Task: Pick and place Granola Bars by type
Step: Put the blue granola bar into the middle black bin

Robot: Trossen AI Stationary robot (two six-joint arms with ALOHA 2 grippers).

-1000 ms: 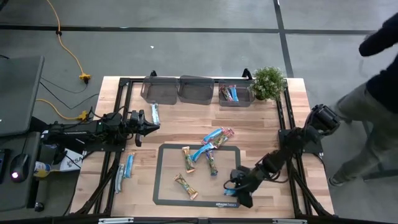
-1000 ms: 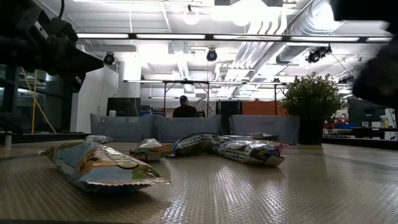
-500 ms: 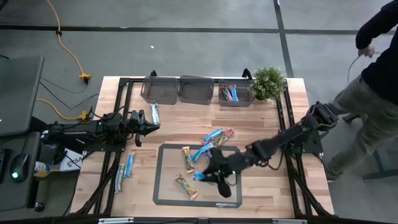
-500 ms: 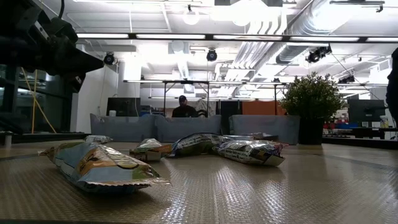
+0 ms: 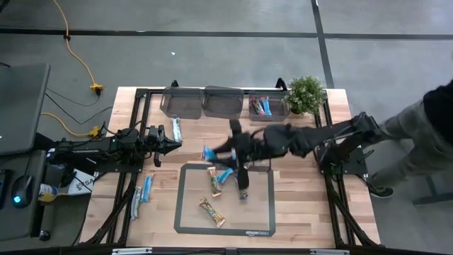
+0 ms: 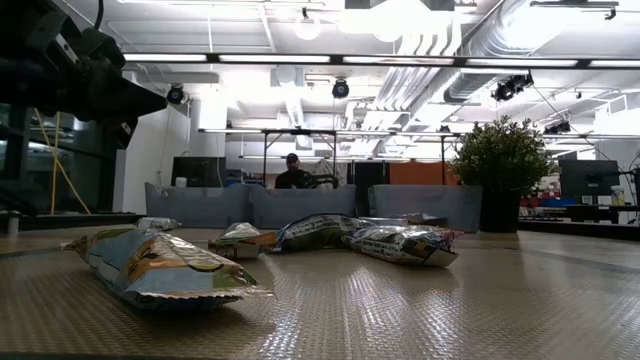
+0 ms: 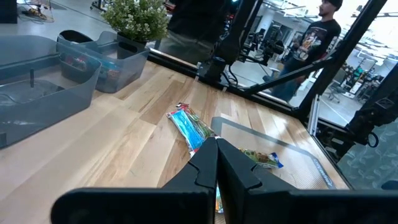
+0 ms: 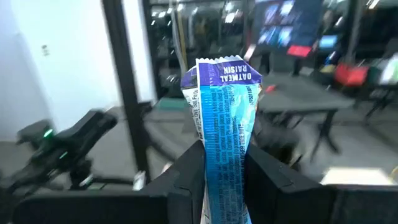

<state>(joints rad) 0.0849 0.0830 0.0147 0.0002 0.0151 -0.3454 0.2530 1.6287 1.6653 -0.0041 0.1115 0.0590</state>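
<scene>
My right gripper (image 5: 216, 151) reaches across from the table's right, above the wood just beyond the mat's far left corner, shut on a bright blue granola bar (image 8: 220, 118). Several bars lie flat on the dark mat: tan ones (image 5: 213, 181) (image 5: 211, 212), a blue one (image 5: 226, 175) and another (image 5: 243, 187). More bars lie on the wood at the left (image 5: 177, 129) (image 5: 146, 188). Two bars sit in the rightmost grey bin (image 5: 262, 106). My left gripper (image 5: 174, 144) waits shut over the table's left part, touching nothing. My right gripper pinches the blue bar between its two fingers (image 8: 183, 177), which lie on the wrapper's two long side edges at its lower part (image 8: 221, 168). The bar sticks out ahead past the fingertips, its crimped end (image 8: 221, 65) free. It comes level from the table's right; the bar is lifted clear.
Three clear grey bins (image 5: 182, 101) (image 5: 224, 100) (image 5: 267, 106) line the far edge, with a potted plant (image 5: 306, 93) at their right. A blue bar (image 7: 189, 127) lies on the wood ahead of my left gripper (image 7: 216, 168). A person (image 5: 432, 134) stands beyond the table's right edge.
My right gripper has swung from the mat's near right corner toward the table's left and far edge, carrying the blue bar lifted clear. The arm now stretches over the bars near the mat's far edge. The person at the right has shifted.
</scene>
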